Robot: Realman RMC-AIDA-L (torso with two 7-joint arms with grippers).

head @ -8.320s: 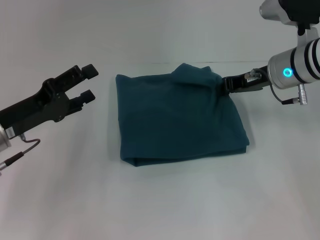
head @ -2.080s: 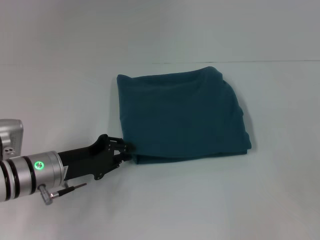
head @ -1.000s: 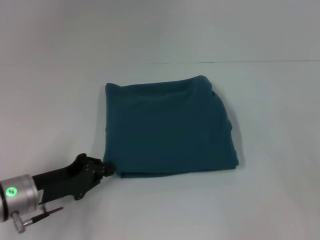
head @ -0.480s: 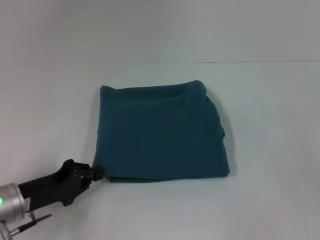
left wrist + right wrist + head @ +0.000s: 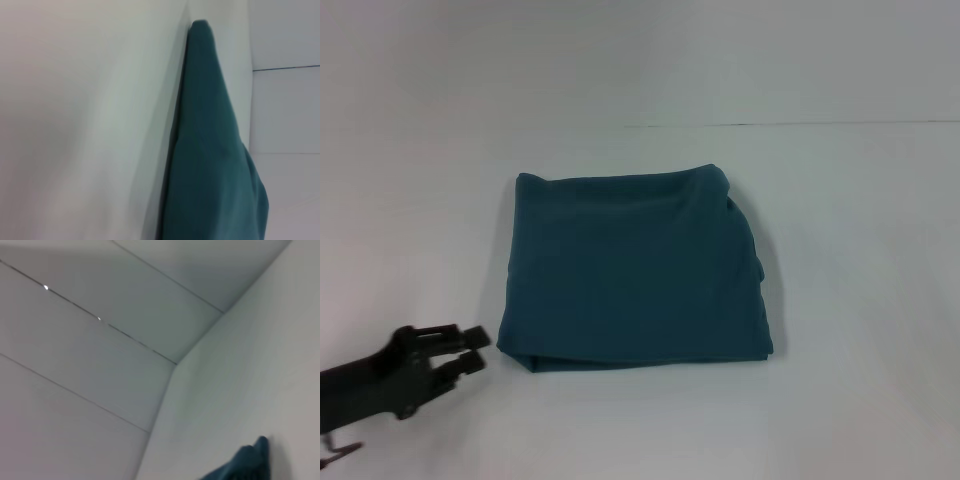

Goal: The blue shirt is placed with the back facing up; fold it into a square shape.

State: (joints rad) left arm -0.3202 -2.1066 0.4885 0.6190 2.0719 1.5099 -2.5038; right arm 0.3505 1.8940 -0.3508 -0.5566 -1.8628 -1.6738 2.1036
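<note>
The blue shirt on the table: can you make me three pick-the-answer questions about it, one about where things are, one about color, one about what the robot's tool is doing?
1. Where is the left tool compared with the blue shirt?
A. On top of it
B. Just off its near left corner
C. Behind its far edge

2. What color is the shirt?
A. Dark teal-blue
B. Red
C. Yellow

3. What is the left tool doing?
A. Pinching the shirt
B. Holding a cup
C. Opening and holding nothing

Answers:
1. B, the head view shows the tool beside the near left corner, with bare table between them.
2. A, the cloth is dark teal-blue in every view.
3. C, its two fingers are just starting to part and nothing is between them.

The right tool is out of sight.
</note>
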